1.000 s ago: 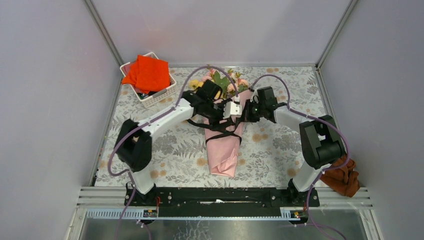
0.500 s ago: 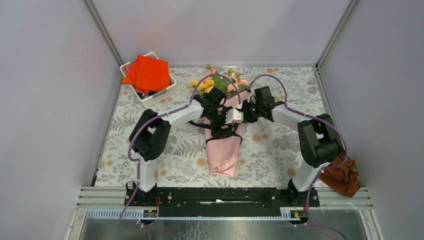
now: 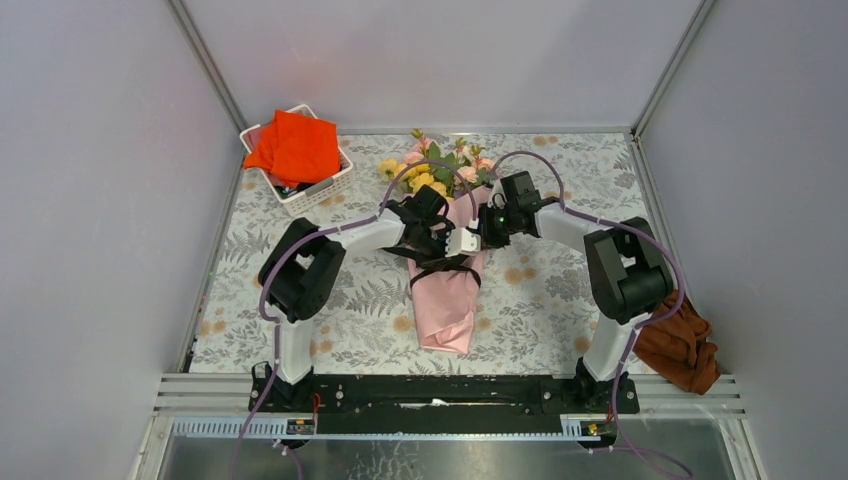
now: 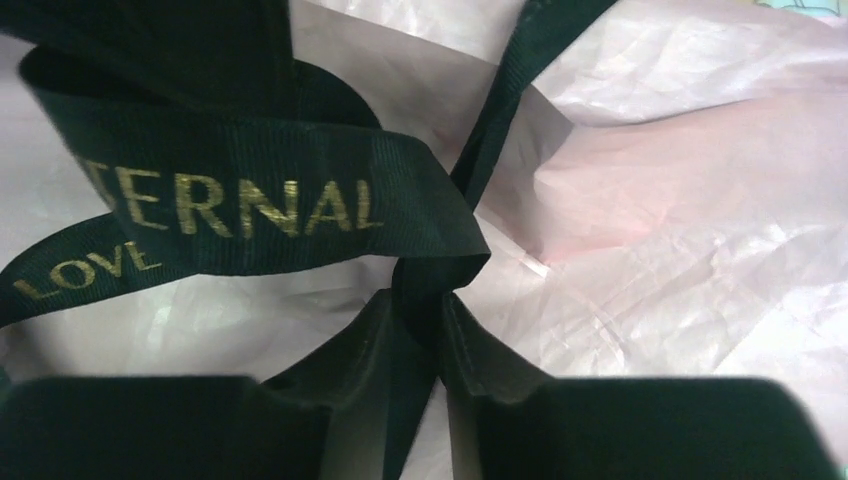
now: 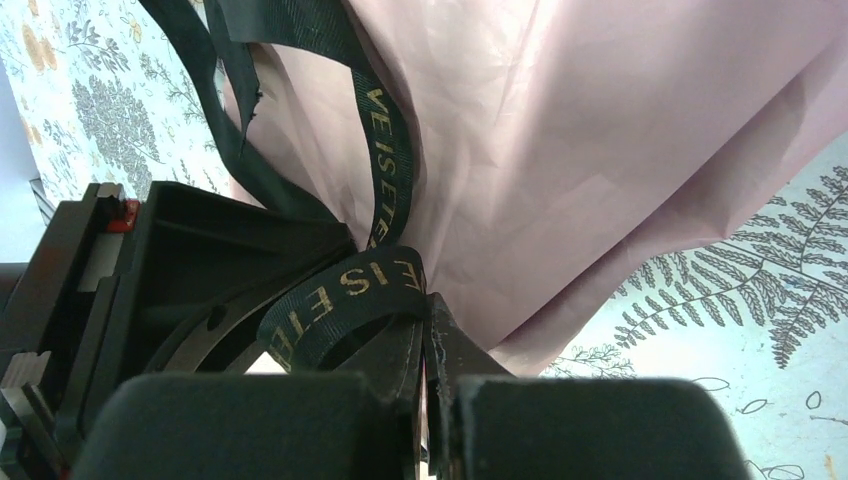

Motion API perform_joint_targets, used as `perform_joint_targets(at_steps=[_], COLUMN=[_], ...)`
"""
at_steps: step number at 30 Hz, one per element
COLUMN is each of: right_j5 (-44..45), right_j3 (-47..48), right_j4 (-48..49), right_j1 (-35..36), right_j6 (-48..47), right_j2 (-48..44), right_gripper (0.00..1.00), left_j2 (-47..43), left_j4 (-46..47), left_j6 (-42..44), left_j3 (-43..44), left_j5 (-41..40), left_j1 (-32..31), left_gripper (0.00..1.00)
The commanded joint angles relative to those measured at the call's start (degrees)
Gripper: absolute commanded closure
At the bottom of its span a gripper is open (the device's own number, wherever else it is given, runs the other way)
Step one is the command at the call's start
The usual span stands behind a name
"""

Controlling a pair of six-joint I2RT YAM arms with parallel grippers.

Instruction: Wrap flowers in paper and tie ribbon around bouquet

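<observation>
Seen from above, the left gripper (image 4: 425, 322) reaches in from the left of the frame over the bouquet (image 3: 445, 305). The bouquet lies at the centre of the floral tablecloth (image 3: 560, 290), its long axis running from the narrow pink tail at the bottom up to the flowers (image 3: 435, 172) at the top. The left wrist camera shows the jaws drawn in on the pinched twist of the black ribbon (image 4: 250, 205), which crosses the pink paper (image 4: 660, 210) at the cone's waist, square to that axis. Just to its right, the right gripper (image 5: 425, 325) comes in from the right of the frame, jaws tight together on a lettered loop of the same ribbon, hard against the paper's right flank. Both claws sit at the knot, the left directly over it, so tightening would seem to call for a pull outward, left and right, across the cone rather than along it.
</observation>
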Motion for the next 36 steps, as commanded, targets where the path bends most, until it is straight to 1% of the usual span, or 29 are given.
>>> perform_joint_targets(at_steps=[1, 2, 3, 4, 8, 11, 15, 18, 20, 22, 24, 27, 29, 32, 35, 36], right_j5=[-1.6, -1.6, -1.6, -1.7, -2.5, -3.3, -6.2, -10.6, -12.8, -13.1, -12.8, -9.8, -5.8, -0.1, 4.3, 6.3], right_j3=[2.5, 2.5, 2.5, 2.6, 3.2, 5.3, 8.5, 8.3, 8.6, 9.5, 9.3, 7.3, 5.5, 2.4, 1.9, 2.1], right_j4=[-1.6, -1.8, -2.1, -2.3, -3.1, -4.7, -7.8, -9.7, -13.8, -20.3, -22.3, -20.2, -17.4, -12.4, -12.1, -12.5], right_j1=[0.5, 0.5, 0.5, 0.5, 0.6, 1.8, 3.2, 3.3, 3.3, 3.2, 2.8, 1.1, -0.4, -1.7, -2.0, -2.1], right_j6=[-1.3, -1.5, -1.7, -1.9, -2.3, -3.4, -5.5, -7.7, -10.4, -13.5, -14.2, -10.6, -7.7, -4.0, -3.0, -3.2], right_j2=[0.1, 0.1, 0.1, 0.1, 1.2, 3.1, 5.5, 5.3, 5.1, 5.2, 4.0, 0.0, -3.5, -7.8, -9.3, -9.9], right_gripper=[1.00, 1.00, 1.00, 1.00, 1.00, 1.00, 1.00, 1.00, 1.00, 0.92, 0.82, 0.64, 0.57, 0.50, 0.49, 0.50], left_j2=[-1.2, -1.4, -1.8, -2.3, -7.5, -11.4, -12.9, -13.5, -13.1, -12.3, -11.2, -9.7, -8.8, -7.5, -6.5, -6.3], left_j4=[5.5, 5.7, 5.7, 5.7, 5.5, 3.3, -0.3, 0.0, 1.7, 3.2, 4.7, 7.9, 9.4, 11.5, 13.1, 13.7], left_j6=[1.3, 1.2, 0.9, 0.5, -3.5, -6.3, -9.7, -11.0, -11.8, -12.1, -12.6, -15.0, -16.8, -18.7, -20.2, -20.7], left_j3=[-2.0, -2.2, -2.2, -2.2, -1.0, 1.3, 5.4, 5.9, 4.9, 3.6, 2.7, 1.8, 1.3, 1.0, 0.6, 0.5], left_j5=[-1.8, -1.9, -1.8, -1.6, 0.4, 2.4, 2.3, 2.0, 0.5, -0.3, -0.6, -1.2, -1.2, -1.0, -0.8, -0.7], left_j1=[0.2, 0.2, 0.2, 0.2, 0.2, 0.2, 0.5, 1.2, 1.6, 1.7, 1.8, 1.8, 1.8, 1.8, 1.8, 1.8], left_gripper=[0.78, 0.85, 0.95, 1.00, 1.00, 1.00, 1.00, 1.00, 1.00, 1.00, 1.00, 1.00, 1.00, 1.00, 1.00, 1.00])
